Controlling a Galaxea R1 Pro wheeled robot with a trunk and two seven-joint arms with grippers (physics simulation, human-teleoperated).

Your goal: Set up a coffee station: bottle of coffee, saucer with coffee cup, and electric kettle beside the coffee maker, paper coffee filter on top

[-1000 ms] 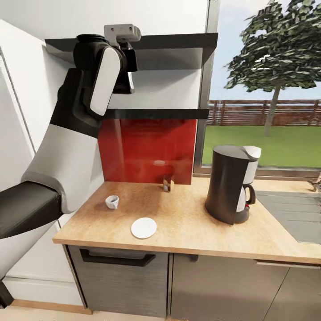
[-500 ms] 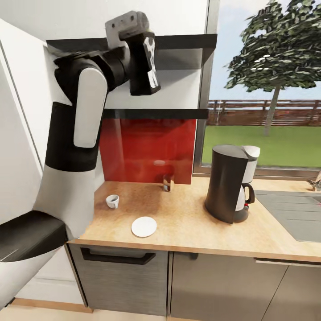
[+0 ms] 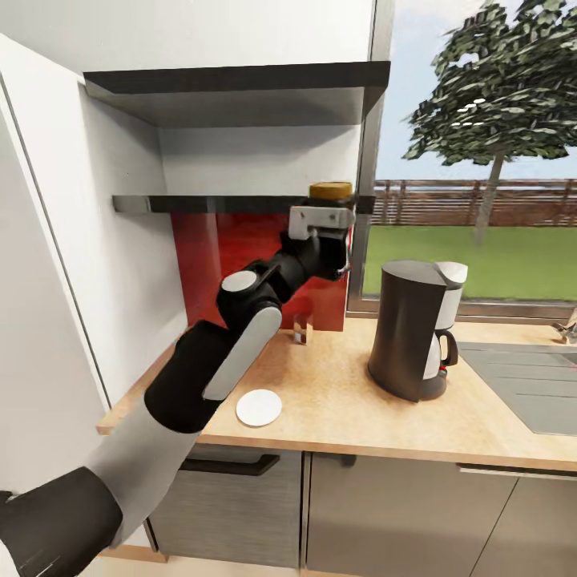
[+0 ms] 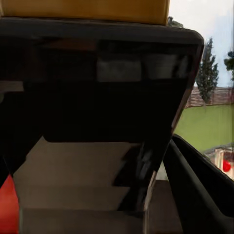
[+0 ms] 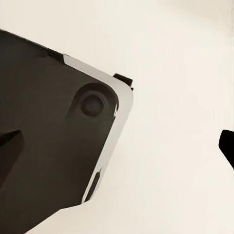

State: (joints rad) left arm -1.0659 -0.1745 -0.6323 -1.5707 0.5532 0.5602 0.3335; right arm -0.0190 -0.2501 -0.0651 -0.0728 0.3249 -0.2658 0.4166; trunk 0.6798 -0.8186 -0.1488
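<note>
The bottle of coffee (image 3: 330, 191) is held in front of the right end of the kitchen shelf (image 3: 200, 204); only its yellow cap (image 4: 83, 9) shows, above the shelf edge. My left gripper (image 3: 327, 234) is closed around it, with one dark finger (image 4: 195, 185) in the left wrist view. The coffee maker (image 3: 417, 328) stands on the kitchen countertop (image 3: 336, 417). The saucer (image 3: 259, 407) lies near the front edge. My left arm hides the coffee cup. The kettle and filter are out of view. The right wrist view faces a dark robot part (image 5: 48, 136).
A thicker grey slab (image 3: 240, 80) hangs above the shelf. A red backsplash (image 3: 240, 264) has a small glassy object (image 3: 302, 328) at its foot. A sink (image 3: 521, 385) is set into the counter at the right, below a window. A tall white cabinet (image 3: 40, 280) stands at the left.
My left arm has swung down from the upper slab and out to the right, bringing the bottle in the gripper to in front of the shelf's right end. The arm now covers the cup.
</note>
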